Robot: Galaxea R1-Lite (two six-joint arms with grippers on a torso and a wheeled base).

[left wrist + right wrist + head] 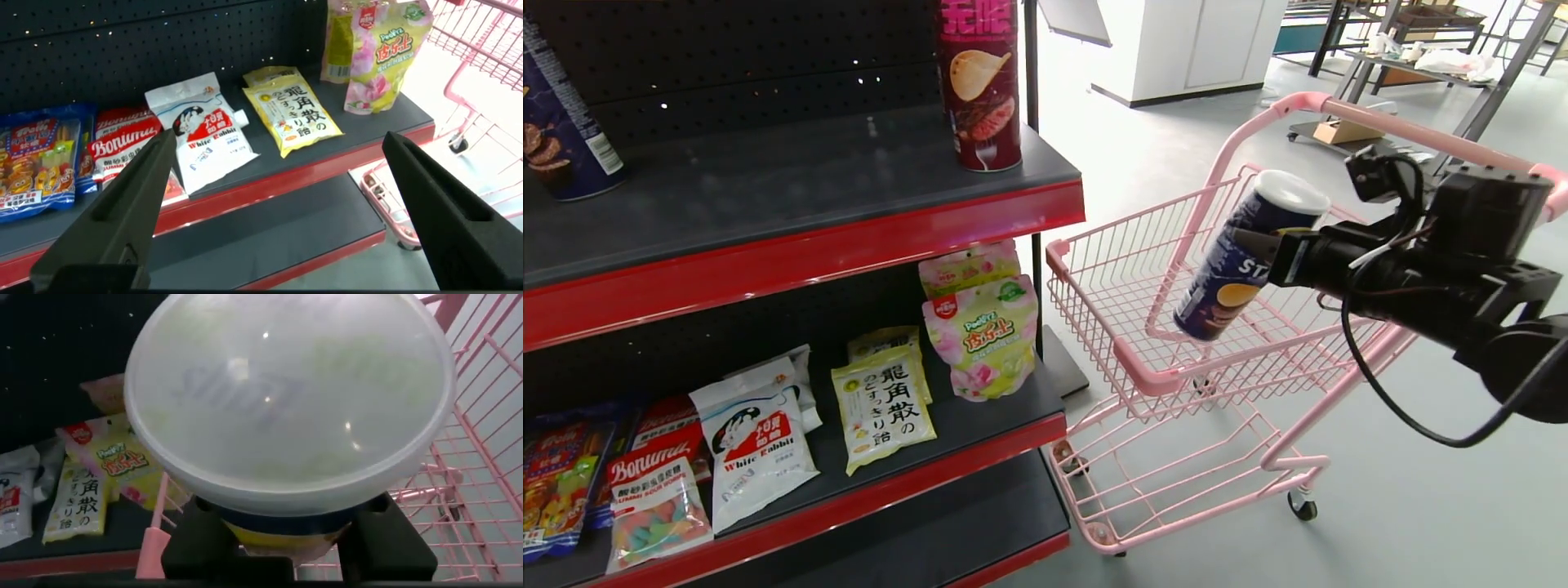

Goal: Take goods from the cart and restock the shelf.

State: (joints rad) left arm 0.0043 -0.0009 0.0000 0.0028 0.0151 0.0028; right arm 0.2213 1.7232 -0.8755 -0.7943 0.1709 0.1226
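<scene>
Pale lid of the blue chip can (286, 400) close against the right wrist camera. Right jaws shut around the can's middle, holding it tilted, lid uppermost, above the basket of the pink cart (1143, 371). Gripped mid-body, likely to leave the base free for standing upright. Beyond, to the left, the shelf (768, 180): bare space on the top board between a maroon chip can (980, 82) and a dark blue can (564, 122), probably the destination. Left jaws spread wide, nothing between them, hanging before the lower board's snack bags (286, 110). Restocking judged midway: out of the cart, not yet placed.
</scene>
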